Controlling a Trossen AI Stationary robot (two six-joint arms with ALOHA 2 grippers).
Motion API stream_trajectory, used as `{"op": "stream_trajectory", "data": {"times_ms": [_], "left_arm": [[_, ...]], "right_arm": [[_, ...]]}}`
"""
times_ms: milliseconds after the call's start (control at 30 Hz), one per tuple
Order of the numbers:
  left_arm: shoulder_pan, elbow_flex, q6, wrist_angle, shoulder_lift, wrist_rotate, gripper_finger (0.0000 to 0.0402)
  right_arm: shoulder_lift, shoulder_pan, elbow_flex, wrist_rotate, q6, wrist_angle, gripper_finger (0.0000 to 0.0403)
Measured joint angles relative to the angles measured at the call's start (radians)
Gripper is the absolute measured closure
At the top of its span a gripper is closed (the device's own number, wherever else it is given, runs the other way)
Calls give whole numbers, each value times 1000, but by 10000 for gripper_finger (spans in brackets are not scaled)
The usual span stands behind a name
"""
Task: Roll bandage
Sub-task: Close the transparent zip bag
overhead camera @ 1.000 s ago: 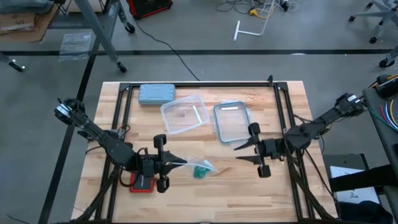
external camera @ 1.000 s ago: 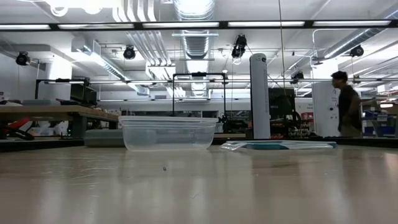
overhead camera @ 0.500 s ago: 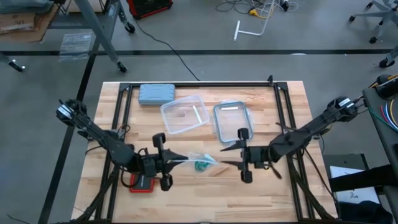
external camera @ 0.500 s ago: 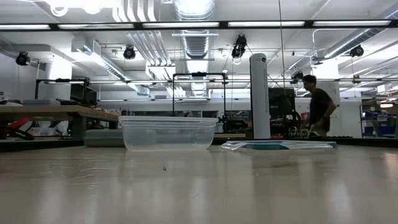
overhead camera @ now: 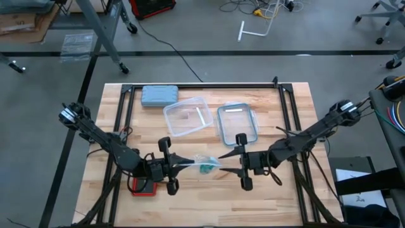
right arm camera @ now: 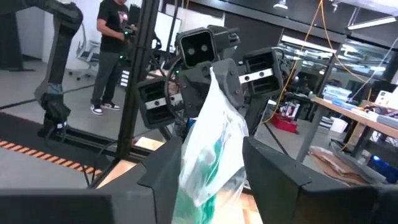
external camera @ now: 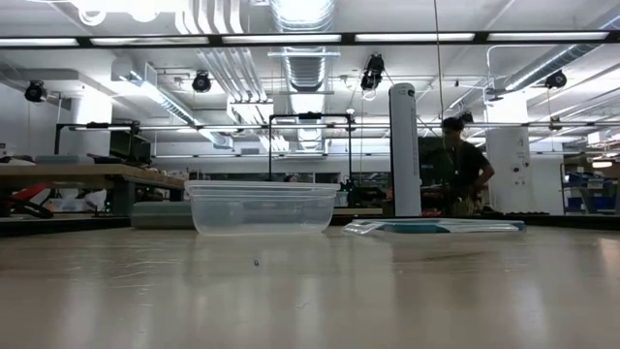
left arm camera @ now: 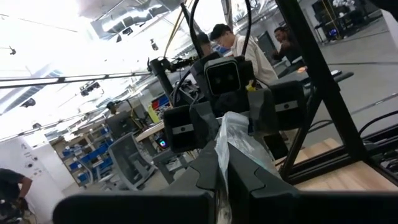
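While left claw [overhead camera: 187, 165] pinches bag [overhead camera: 204, 163] | bandage [overhead camera: 205, 168] seemingly inside | right claw [overhead camera: 224, 161] open

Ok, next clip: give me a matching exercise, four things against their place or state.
1. left claw
2. right claw
3. grey-blue case
4. lid

a. flat on the table, right of the clear tub
b. open, fingers either side of the bag holding the bandage
c. by the table's far edge, left of middle
d. shut on the bag

Pairs: 1-d, 2-b, 3-c, 4-a.
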Motion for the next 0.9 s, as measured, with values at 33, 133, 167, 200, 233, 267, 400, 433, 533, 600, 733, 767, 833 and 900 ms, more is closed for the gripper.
{"op": "stream_trajectory", "data": {"times_ms": [33,133,167,200,233,267,400,433,533,600,733,767,833,900], "left_arm": [[0,0,0,0,1,0,401],[0,0,-1,1,4,0,401],[0,0,-4,1,6,0,401],[-1,0,-5,0,7,0,401],[-2,0,-6,0,7,0,401],[-4,0,-8,0,7,0,402],[-27,1,-56,-36,6,-1,402],[-36,1,-80,-52,5,-14,401],[-78,1,-178,-88,1,-170,395],[-119,2,-219,-127,-1,-324,383],[-190,2,-235,-149,-1,-593,350],[-199,2,-234,-148,-2,-642,341],[-205,11,-234,-150,-2,-677,325],[-199,28,-235,-149,-1,-678,313]], "right_arm": [[6,-4,5,0,7,0,239],[33,-31,14,-5,32,-1,280],[44,-44,14,-10,39,-3,304],[55,-57,14,-27,49,-6,331],[64,-69,13,-55,62,-7,363],[71,-80,13,-79,70,-7,382],[73,-95,13,-93,92,3,396],[69,-95,13,-85,85,-4,399],[46,-95,13,-47,62,-50,401],[23,-95,12,-18,60,-110,402],[1,-105,51,-21,83,-297,402],[2,-110,78,-26,102,-374,402],[16,-128,145,-26,151,-551,402],[41,-141,209,-22,191,-706,403]]}}
